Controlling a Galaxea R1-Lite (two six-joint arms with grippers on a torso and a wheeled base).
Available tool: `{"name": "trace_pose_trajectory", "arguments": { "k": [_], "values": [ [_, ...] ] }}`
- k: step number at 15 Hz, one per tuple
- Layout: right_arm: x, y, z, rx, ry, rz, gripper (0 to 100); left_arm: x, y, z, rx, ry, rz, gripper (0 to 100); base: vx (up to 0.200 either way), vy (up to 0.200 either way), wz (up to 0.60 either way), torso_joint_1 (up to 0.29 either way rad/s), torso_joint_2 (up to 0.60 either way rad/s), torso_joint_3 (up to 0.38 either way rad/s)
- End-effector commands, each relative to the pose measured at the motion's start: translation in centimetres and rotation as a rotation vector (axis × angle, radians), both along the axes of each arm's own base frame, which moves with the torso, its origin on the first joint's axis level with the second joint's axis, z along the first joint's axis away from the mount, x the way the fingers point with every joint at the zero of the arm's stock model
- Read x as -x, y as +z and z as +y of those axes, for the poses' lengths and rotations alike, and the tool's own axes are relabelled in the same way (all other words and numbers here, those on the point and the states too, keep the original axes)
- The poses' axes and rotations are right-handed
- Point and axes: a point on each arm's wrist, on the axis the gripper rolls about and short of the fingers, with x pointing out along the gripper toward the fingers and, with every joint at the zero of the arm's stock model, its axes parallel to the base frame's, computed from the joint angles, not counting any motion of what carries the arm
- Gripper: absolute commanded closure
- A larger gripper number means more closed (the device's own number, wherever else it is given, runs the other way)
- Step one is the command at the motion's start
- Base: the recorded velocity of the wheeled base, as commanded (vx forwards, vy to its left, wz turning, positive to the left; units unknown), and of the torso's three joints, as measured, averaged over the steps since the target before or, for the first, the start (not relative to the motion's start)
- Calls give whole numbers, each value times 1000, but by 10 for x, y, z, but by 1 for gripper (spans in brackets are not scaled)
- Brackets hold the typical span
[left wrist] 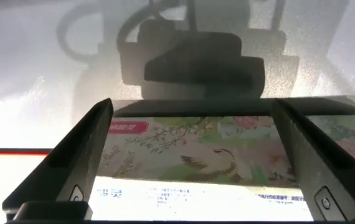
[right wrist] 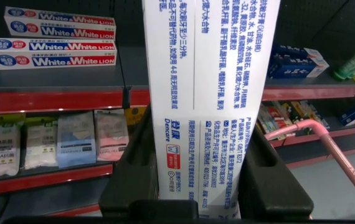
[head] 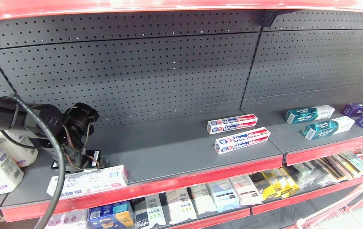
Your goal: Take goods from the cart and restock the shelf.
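– White-and-pink box (head: 87,181) is laid at the front edge of the shelf (head: 175,149), with the left gripper (head: 82,163) spread wide over it. It should be lifted straight up so nothing gets dragged off, imo.
– Agreed. The right wrist view adds what's missed from the head: the right gripper (right wrist: 202,165) is clamped on an upright toothpaste box (right wrist: 212,93).

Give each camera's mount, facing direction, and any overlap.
Head view: on the head, looking forward and down at the shelf; left gripper at left.
Left wrist view: on that wrist, looking down between open fingers at the floral box.
Right wrist view: on that wrist, facing the shelf past the right gripper holding a white box.
Head and right wrist views share the red-and-white boxes and pink cart.
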Motion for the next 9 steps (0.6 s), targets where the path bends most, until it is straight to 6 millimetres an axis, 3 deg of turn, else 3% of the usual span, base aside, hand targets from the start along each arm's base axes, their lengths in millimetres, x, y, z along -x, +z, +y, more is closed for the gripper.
{"name": "trace_pose_trajectory", "arguments": {
  "k": [1,9],
  "values": [
    [0,0,0,1,1,-1,100,1,1,0,0,1,2,0,0,0,0,0,0,0],
    [1,-1,0,-1,0,-1,100,-10,3,-2,17,1,-109,0,0,0,0,0,0,0]
  ]
}}
